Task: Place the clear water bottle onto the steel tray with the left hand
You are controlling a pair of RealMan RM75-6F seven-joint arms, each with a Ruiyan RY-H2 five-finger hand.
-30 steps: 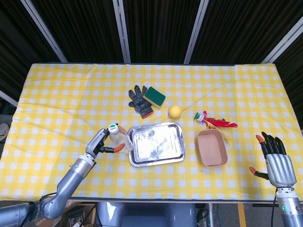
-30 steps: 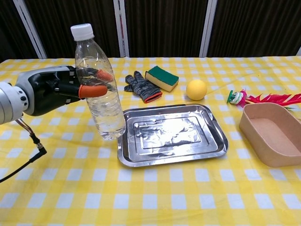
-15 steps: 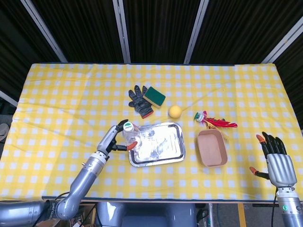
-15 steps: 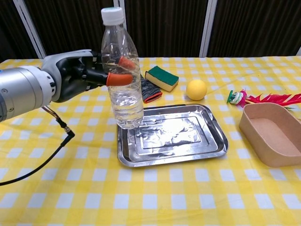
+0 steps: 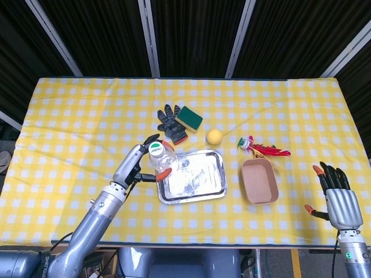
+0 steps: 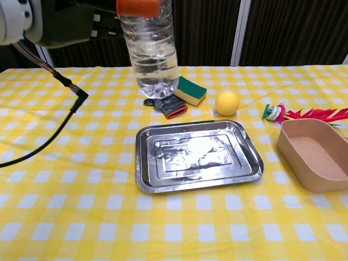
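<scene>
Clear water bottle (image 6: 153,51) hangs upright above the steel tray's (image 6: 198,180) left end, gripped by the left hand (image 5: 137,164). Right hand (image 5: 337,196), well right of the tray, holds nothing, fingers spread.

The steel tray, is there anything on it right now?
Nothing rests on the steel tray. The left hand holds the water bottle above its left end, which hides that corner in the head view.

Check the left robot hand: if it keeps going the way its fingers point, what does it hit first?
Nothing beyond the water bottle the left robot hand already grips. Past it the line crosses above the steel tray; height is unclear, so contact there is doubtful.
</scene>
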